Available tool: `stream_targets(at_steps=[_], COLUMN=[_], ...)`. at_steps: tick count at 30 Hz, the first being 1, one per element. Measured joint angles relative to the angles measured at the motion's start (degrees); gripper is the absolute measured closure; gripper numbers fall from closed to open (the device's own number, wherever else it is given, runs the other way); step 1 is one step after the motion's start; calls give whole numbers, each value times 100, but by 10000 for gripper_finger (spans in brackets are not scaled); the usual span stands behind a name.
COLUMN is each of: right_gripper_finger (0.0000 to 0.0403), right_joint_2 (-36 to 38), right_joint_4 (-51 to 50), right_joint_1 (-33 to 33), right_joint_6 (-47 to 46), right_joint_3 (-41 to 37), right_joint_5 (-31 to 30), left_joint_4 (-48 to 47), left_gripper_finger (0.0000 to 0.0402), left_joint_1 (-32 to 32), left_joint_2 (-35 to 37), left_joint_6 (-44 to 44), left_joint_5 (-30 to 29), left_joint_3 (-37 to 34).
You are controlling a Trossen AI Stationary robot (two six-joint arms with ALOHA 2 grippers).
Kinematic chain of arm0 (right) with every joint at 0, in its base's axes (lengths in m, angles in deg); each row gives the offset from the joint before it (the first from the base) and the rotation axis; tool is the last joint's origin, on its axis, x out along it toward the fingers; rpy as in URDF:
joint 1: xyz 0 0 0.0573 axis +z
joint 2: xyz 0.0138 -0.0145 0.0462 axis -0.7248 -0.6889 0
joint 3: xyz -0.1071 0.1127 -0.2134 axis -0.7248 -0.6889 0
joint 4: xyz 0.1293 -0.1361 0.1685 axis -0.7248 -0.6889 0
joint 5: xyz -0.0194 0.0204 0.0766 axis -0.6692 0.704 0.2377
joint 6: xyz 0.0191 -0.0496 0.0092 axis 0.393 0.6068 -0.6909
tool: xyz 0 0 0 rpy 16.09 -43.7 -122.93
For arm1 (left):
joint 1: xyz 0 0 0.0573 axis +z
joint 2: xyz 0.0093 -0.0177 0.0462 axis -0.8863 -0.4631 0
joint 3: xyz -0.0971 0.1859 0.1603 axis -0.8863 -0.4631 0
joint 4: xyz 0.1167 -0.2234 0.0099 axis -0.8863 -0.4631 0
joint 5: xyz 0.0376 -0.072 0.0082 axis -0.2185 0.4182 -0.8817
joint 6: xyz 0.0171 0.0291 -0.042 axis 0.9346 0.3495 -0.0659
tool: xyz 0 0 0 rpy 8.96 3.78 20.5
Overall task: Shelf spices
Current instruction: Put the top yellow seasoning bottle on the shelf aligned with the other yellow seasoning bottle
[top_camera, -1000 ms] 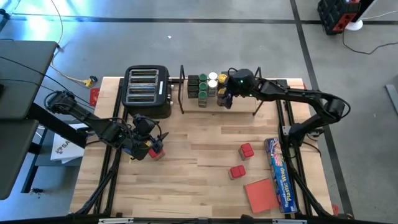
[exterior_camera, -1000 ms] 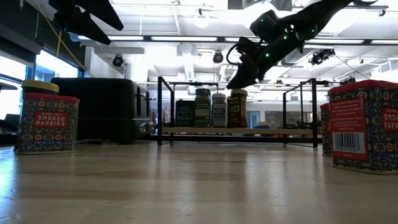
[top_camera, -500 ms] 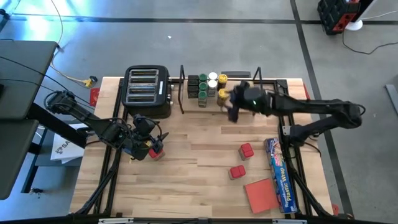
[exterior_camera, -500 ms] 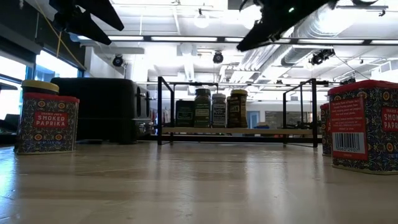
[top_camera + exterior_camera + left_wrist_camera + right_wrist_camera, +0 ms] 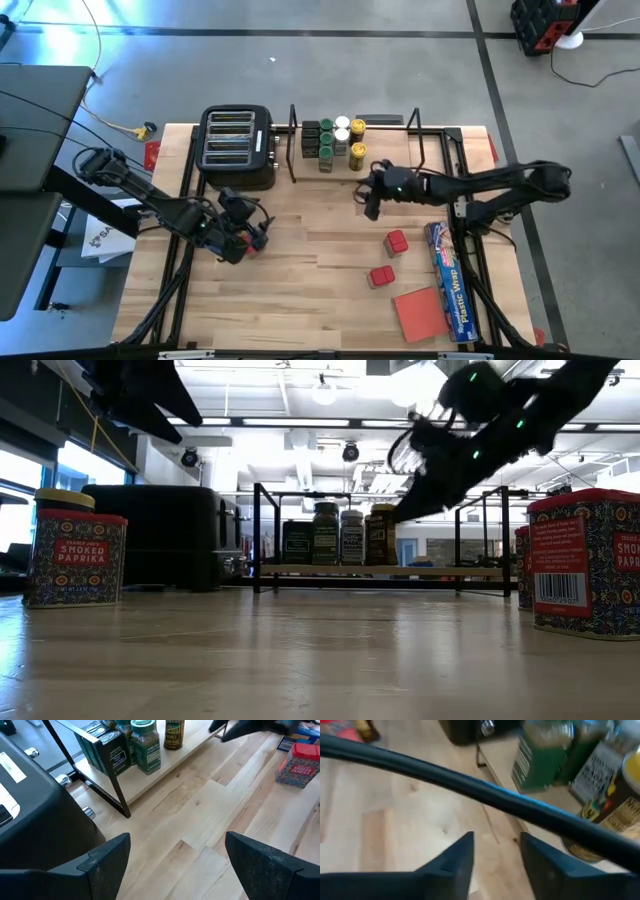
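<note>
**Spice shelving: table stock and both arms**

While both arms hang over the table (image 5: pixel 320 255), its contents stand as follows.

Shelf (image 5: pixel 352 160): black rod rack on a pale board, at the far edge, just right of the toaster (image 5: pixel 238 148). Its left part holds the jars (image 5: pixel 335 143): dark square ones at the far left, then green-lidded rounds, two white lids, and two yellow lids furthest right. Its right part is bare board.

Loose spices: two red tins (image 5: pixel 390 258) near the right edge, one nearer the front than the other, both well apart from the shelf. One paprika tin (image 5: pixel 75 558) with a yellow-lidded jar (image 5: pixel 64 499) behind it, toward the left edge.

Other items: red pad (image 5: pixel 420 310) at the front right corner; blue wrap box (image 5: pixel 450 280) along the right edge.

Left gripper (image 5: pixel 252 232): above the left part of the table, in front of the toaster, fingers (image 5: pixel 107 860) spread wide with nothing between them.

Right gripper (image 5: pixel 370 200): above bare wood just in front of the shelf's middle, clear of the jars. Fingers (image 5: pixel 455 865) stand part way apart, a narrow gap, nothing held.
</note>
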State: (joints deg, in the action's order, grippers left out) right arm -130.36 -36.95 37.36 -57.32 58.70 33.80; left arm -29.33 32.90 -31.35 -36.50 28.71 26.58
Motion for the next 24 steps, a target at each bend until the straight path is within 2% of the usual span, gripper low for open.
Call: stream_targets(at_steps=[3,6,11,24], right_gripper_finger=[290,337,391,399], right_joint_2=[-360,-587,-715,-715], right_joint_4=[281,463,497,889], right_joint_1=[-333,-635,-1096,-1765], right_joint_6=[-1,0,12,-3], right_joint_3=[-2,0,0,0], right_joint_5=[353,460,475,492], left_joint_4=[19,42,68,86], left_gripper_finger=[80,80,80,80], left_joint_1=[0,0,-4,-4], left_joint_2=[-63,-96,-101,-101], left_joint_6=[2,0,2,4], left_joint_5=[7,38,42,21], left_joint_3=[0,0,0,0])
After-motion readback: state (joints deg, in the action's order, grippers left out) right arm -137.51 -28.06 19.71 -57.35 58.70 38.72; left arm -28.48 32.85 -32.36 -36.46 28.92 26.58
